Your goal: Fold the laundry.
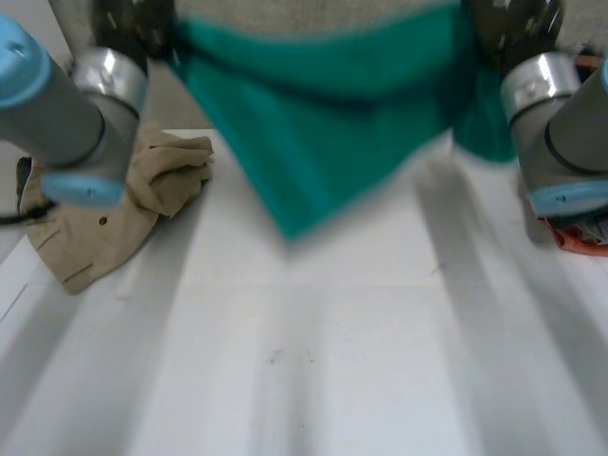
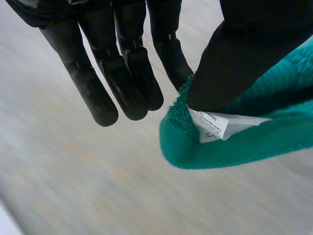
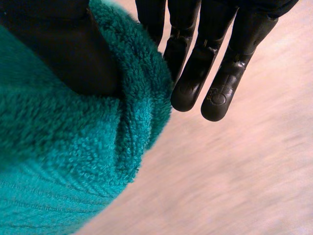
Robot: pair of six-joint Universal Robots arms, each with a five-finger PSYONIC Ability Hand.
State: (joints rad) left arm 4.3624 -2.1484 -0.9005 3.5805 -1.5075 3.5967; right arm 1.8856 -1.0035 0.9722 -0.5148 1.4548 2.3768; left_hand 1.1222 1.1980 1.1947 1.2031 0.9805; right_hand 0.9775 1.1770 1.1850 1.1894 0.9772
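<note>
Head view, upper centre: teal terry towel [image 1: 323, 133] hangs over white table [image 1: 332, 361]; left hand [image 2: 234, 58] and right hand [image 3: 63, 49] each pinch its edge.

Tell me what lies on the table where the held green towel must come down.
Nothing visible: the white table beneath the teal terry towel is bare. The crumpled beige garment lies off at the table's left, a red item at its right edge.
</note>
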